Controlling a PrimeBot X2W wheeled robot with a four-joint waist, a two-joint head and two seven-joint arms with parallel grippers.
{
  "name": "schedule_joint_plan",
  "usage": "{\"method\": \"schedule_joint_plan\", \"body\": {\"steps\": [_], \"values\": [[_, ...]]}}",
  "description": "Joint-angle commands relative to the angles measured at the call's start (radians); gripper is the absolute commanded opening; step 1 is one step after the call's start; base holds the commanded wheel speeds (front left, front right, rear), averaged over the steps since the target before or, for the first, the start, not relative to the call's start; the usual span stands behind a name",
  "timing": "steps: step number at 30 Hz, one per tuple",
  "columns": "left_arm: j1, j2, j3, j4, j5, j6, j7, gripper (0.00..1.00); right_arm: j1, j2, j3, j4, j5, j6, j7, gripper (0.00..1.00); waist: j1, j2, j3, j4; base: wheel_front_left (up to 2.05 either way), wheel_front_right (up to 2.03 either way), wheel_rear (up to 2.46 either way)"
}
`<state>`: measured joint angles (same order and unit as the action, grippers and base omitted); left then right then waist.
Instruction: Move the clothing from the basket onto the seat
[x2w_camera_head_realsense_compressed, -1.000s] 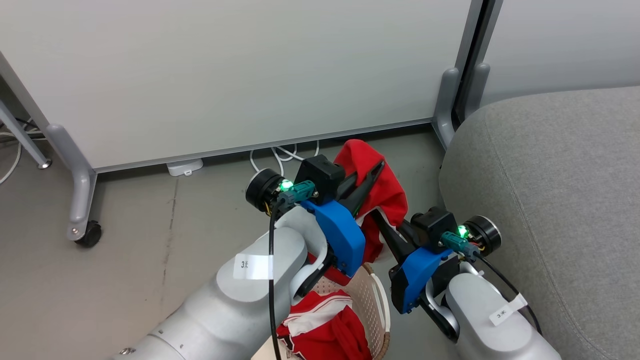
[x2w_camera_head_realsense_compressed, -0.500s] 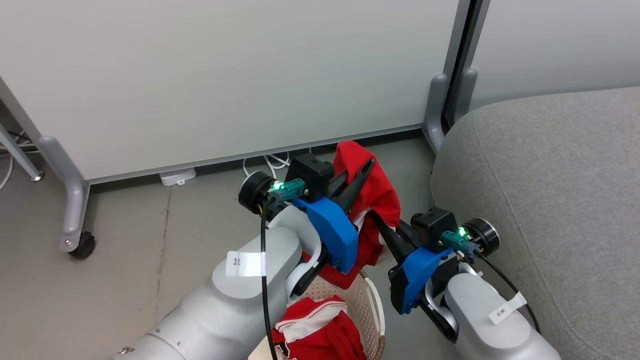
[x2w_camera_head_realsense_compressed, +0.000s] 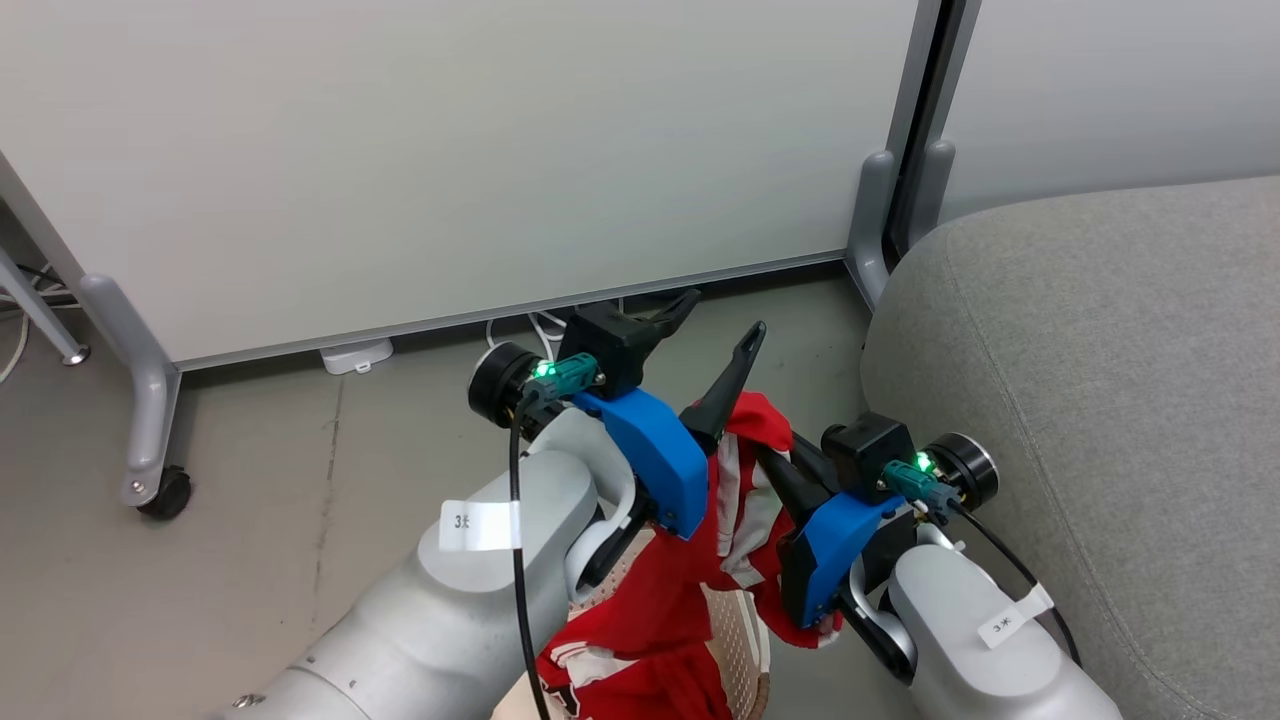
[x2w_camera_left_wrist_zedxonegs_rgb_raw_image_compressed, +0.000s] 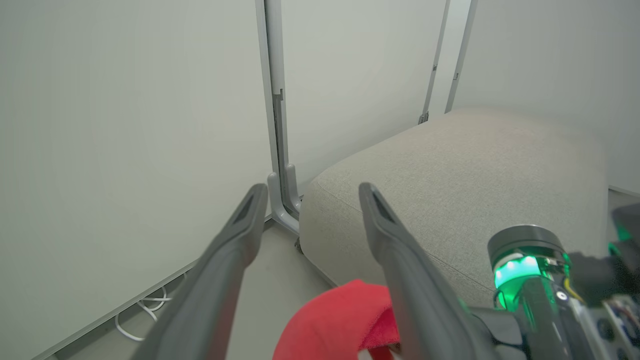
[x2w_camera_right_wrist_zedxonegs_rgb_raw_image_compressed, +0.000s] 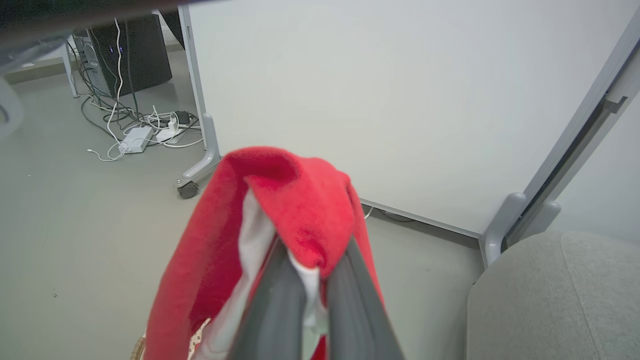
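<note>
While right claw (x2w_camera_right_wrist_zedxonegs_rgb_raw_image_compressed: 306, 265) clenches the clothing (x2w_camera_right_wrist_zedxonegs_rgb_raw_image_compressed: 295, 200), fabric draped over its tips; left claw (x2w_camera_head_realsense_compressed: 722, 313) agape, empty, alongside.

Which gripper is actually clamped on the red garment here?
The right gripper, shut on the red garment; the left gripper stands wide open.
</note>
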<state>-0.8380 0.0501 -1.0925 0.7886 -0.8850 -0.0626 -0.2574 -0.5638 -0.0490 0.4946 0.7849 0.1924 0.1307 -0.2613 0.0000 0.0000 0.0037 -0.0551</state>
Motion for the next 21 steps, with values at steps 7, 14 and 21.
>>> {"method": "schedule_joint_plan", "body": {"steps": [7, 14, 21], "values": [[0.128, 0.078, 0.15, -0.127, 0.08, 0.05, -0.008, 1.0, 0.01, -0.003, -0.025, -0.032, -0.018, 0.0, -0.005, 0.0, 0.0, 0.0, 0.008, -0.004, 0.0, 0.0, 0.0], [0.371, 0.161, 0.361, -0.339, 0.227, 0.075, -0.009, 1.0, 0.025, -0.003, -0.066, -0.067, -0.046, 0.0, -0.005, 0.0, 0.0, 0.0, 0.024, -0.005, 0.0, 0.0, 0.0], [0.567, 0.168, 0.535, -0.461, 0.359, 0.037, -0.009, 1.0, 0.039, -0.003, -0.09, -0.093, -0.062, 0.0, -0.005, 0.0, 0.0, 0.0, 0.035, -0.008, 0.0, 0.0, 0.0]]}}
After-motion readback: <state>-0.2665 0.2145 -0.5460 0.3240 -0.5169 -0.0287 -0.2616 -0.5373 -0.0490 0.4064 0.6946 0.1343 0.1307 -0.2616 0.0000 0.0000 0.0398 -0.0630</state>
